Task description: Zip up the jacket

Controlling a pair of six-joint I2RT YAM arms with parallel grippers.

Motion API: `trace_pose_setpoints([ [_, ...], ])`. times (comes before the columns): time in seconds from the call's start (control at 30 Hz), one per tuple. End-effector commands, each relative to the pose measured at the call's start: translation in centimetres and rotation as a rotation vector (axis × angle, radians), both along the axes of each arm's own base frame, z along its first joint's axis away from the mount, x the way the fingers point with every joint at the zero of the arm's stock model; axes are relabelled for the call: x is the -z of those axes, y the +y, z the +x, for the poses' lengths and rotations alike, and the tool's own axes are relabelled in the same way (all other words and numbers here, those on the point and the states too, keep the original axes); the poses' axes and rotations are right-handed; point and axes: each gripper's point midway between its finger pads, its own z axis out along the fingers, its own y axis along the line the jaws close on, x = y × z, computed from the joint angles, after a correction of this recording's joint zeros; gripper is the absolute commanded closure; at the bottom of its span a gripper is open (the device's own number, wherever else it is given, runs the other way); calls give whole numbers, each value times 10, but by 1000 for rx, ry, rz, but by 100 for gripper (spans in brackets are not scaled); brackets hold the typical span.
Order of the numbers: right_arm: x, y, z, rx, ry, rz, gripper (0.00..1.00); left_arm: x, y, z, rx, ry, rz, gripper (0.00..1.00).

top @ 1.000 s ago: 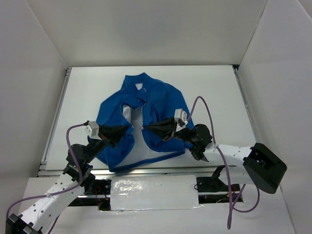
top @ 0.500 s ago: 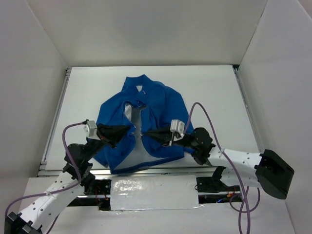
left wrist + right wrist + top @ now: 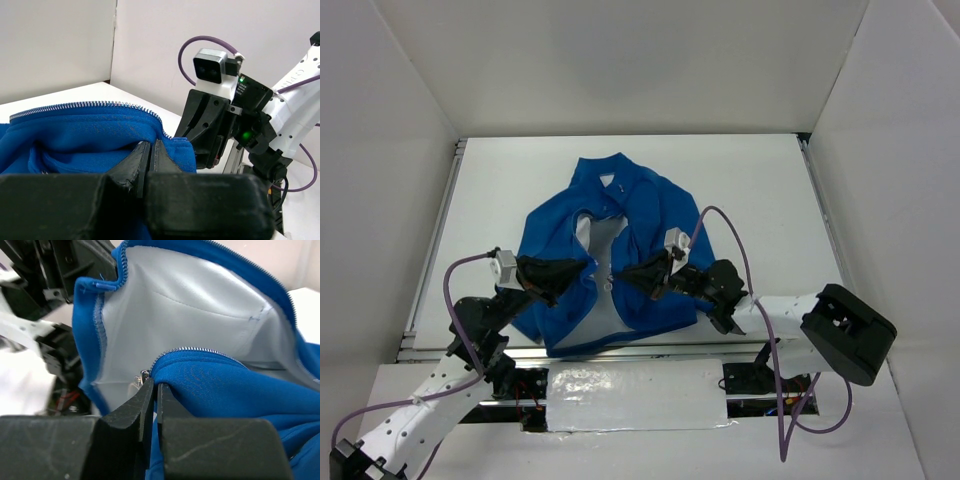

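Jacket (image 3: 650, 215) spread mid-tabletop (image 3: 760, 190), collar (image 3: 603, 172) toward far wall, front unzipped, white lining (image 3: 603, 300) exposed between the two panels. Left end effector (image 3: 586, 266) pinched closed on front edge of panel on its own side, zipper teeth (image 3: 85, 105) along that edge. Right end effector (image 3: 622, 271) clamped on opposite front edge, small metal zipper piece (image 3: 145, 375) just beside its fingertips. Two end effectors near each other, apart, over lower front.
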Motion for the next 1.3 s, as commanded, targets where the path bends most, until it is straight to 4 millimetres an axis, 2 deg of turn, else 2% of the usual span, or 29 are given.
trace_pose_setpoints([
  [0.0,-106,-18,-26,-84,-192,354,100,-42,3,-16,24,-137,-52,100],
  [0.2,-121,-30,-33,-113,-64,437,100,-38,1,-17,40,-136,-52,100],
  [0.37,-125,-25,-38,-185,65,442,100,-40,0,-17,47,-145,-56,100],
  [0.57,-133,-32,-43,-225,115,518,100,-40,0,-19,52,-154,-58,100],
  [1.0,-136,-25,-36,-213,231,501,100,-25,-1,-9,26,-126,-32,100],
  [1.1,-138,-20,-32,-204,253,483,100,-24,-4,-8,34,-126,-26,100],
  [1.23,-129,-11,-23,-169,327,429,100,-23,-7,-5,36,-126,0,100],
  [1.27,-134,-12,-21,-149,343,437,100,-23,-6,-2,19,-133,11,100],
])
